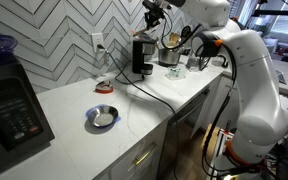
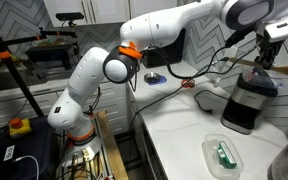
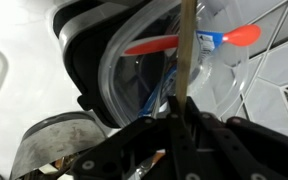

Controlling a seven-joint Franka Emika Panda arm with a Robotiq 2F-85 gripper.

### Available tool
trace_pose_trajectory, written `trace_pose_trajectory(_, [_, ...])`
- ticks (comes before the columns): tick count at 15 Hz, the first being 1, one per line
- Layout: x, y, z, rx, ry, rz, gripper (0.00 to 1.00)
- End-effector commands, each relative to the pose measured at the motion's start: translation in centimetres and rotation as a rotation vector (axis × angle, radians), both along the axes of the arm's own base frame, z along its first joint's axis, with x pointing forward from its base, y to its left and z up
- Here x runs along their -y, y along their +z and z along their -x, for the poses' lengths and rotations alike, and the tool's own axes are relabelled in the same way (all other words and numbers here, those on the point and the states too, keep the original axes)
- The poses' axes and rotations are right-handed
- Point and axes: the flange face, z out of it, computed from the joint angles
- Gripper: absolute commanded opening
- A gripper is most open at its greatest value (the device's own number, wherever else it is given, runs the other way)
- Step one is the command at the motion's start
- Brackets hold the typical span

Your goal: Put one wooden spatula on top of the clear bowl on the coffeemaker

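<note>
My gripper (image 3: 180, 128) is shut on a pale wooden spatula (image 3: 187, 50), whose handle runs straight up from the jaws in the wrist view. Behind it lies the clear bowl (image 3: 124, 75), with an orange-red utensil (image 3: 152, 46) showing through it. In both exterior views the gripper (image 1: 155, 14) (image 2: 272, 38) hangs just above the black coffeemaker (image 1: 141, 56) (image 2: 246, 103). The clear bowl (image 2: 255, 83) sits on the coffeemaker's top. The spatula (image 2: 265, 58) lies roughly level across the jaws over the bowl. I cannot tell whether it touches the bowl.
A metal utensil pot (image 1: 170, 52) stands right beside the coffeemaker, also in the wrist view (image 3: 56, 140). A black cord (image 1: 134, 88) crosses the counter. A small bowl (image 1: 102, 117), a big black appliance (image 1: 9, 112) and a clear open container (image 2: 222, 153) are on the counters.
</note>
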Motion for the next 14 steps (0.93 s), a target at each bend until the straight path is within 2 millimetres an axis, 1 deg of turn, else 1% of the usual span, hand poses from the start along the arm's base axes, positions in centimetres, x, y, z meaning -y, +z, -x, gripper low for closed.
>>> trace_pose_trajectory(1, [1.1, -0.3, 0.8, -0.060, -0.024, 0.016, 0.42])
trace_pose_trajectory(3, [1.8, 0.3, 1.4, -0.068, -0.037, 0.030, 0.55])
trace_pose_trajectory(4, [2.0, 0.9, 1.8, -0.063, -0.038, 0.036, 0.64])
trace_pose_trajectory(5, [2.0, 1.8, 2.3, -0.047, -0.032, 0.046, 0.71])
trace_pose_trajectory(7, [1.6, 5.2, 3.7, 0.014, 0.003, 0.082, 0.86])
trace_pose_trajectory(9, [1.3, 9.9, 6.0, 0.099, 0.070, 0.154, 0.99])
trace_pose_trajectory(10, [0.8, 12.2, 7.5, 0.128, 0.120, 0.185, 1.00])
trace_pose_trajectory(11, [0.3, 14.1, 8.5, 0.148, 0.166, 0.227, 1.00])
trace_pose_trajectory(12, [0.4, 11.3, 6.1, 0.119, 0.091, 0.194, 0.99])
trace_pose_trajectory(13, [0.1, 13.2, 7.4, 0.145, 0.117, 0.223, 1.00])
trace_pose_trajectory(14, [-0.1, 14.4, 8.3, 0.156, 0.131, 0.236, 1.00])
